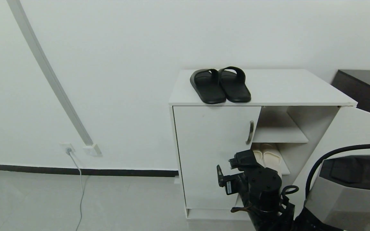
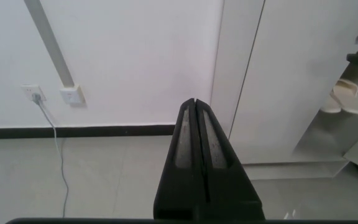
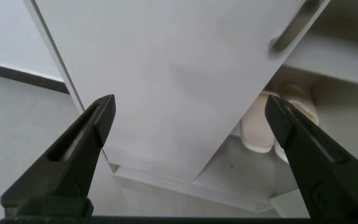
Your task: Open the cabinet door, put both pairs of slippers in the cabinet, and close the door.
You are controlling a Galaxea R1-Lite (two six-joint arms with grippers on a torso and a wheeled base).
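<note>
A white, smooth-faced cabinet (image 1: 268, 93) stands against the wall at about 3 o'clock in the head view. On its flat top, toward 10 o'clock of the panel, a pair of matte black slippers (image 1: 220, 85) lies side by side and touching, with broad arched straps and rounded soles.

The left door (image 1: 210, 150) is closed and carries a curved metal handle (image 1: 251, 132) at its 3 o'clock edge. The right door (image 1: 348, 128) stands swung open. Inside, a pair of cream slippers (image 1: 270, 155) rests on the lower shelf, under a bare upper shelf (image 1: 278, 131).

The right gripper (image 3: 188, 102) has its dark tapered fingers spread wide and holds nothing. It faces the closed door, with the cream slippers at its 3 o'clock.

The left gripper (image 2: 194, 106) has its flat pads pressed together, empty, and points at the wall beside the cabinet.

A wall socket (image 1: 66, 148) with a grey cable (image 1: 81, 189) sits at 8 o'clock.
</note>
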